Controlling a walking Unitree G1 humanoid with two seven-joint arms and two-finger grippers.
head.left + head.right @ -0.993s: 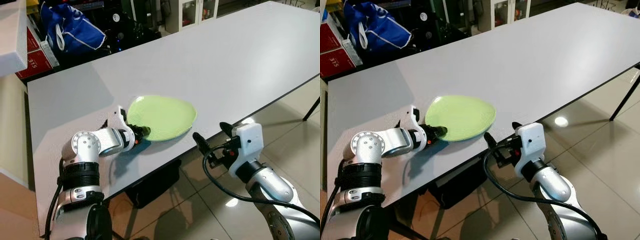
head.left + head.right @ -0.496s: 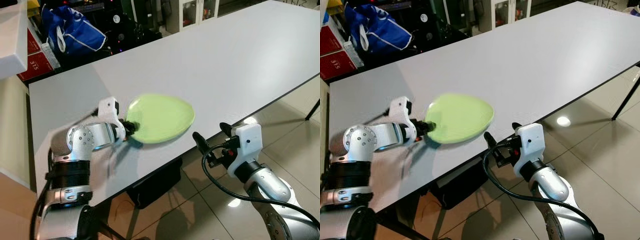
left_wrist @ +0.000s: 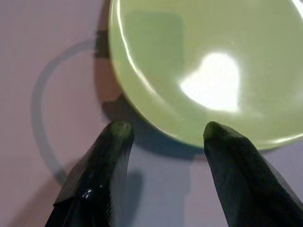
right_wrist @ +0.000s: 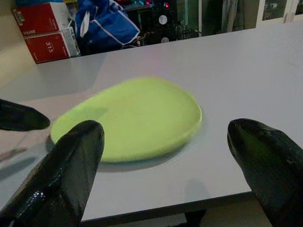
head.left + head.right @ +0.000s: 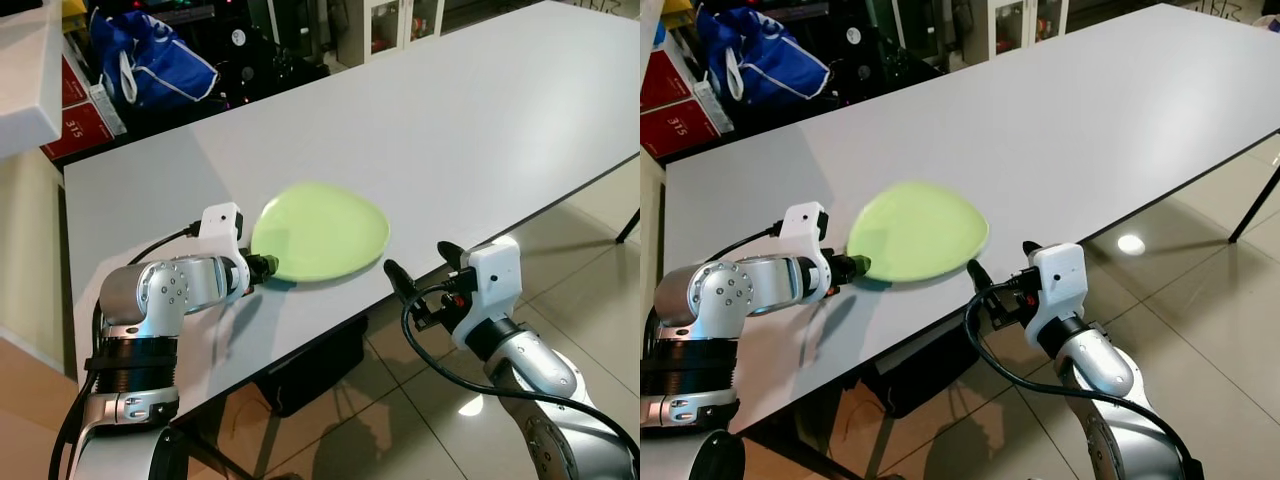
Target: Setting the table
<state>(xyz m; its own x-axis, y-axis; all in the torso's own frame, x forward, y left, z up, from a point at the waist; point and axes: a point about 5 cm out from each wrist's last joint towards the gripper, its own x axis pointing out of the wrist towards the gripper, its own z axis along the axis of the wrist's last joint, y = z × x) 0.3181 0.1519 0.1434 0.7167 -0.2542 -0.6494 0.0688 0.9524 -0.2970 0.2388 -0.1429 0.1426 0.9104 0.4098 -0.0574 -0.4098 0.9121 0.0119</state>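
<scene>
Near the desk point(image 5: 480, 110) edge, the left end effector point(image 3: 163, 135), released beside the green plate point(image 5: 322, 232), should back off level.

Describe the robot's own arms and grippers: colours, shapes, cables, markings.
Both arms are silver metal with rounded joints and ribbed black collars. The left arm has a round silver disc ringed with small holes. Each wrist carries a white boxy housing with a looping black cable. The left gripper and right gripper each have two long, tapered, glossy black fingers.

I've got bright overhead light: glare on the glossy round green plate point(image 3: 208, 80), a lamp reflected on the shiny tiled floor point(image 5: 1130, 243), plate edges slightly motion-blurred, soft shadows underneath.
</scene>
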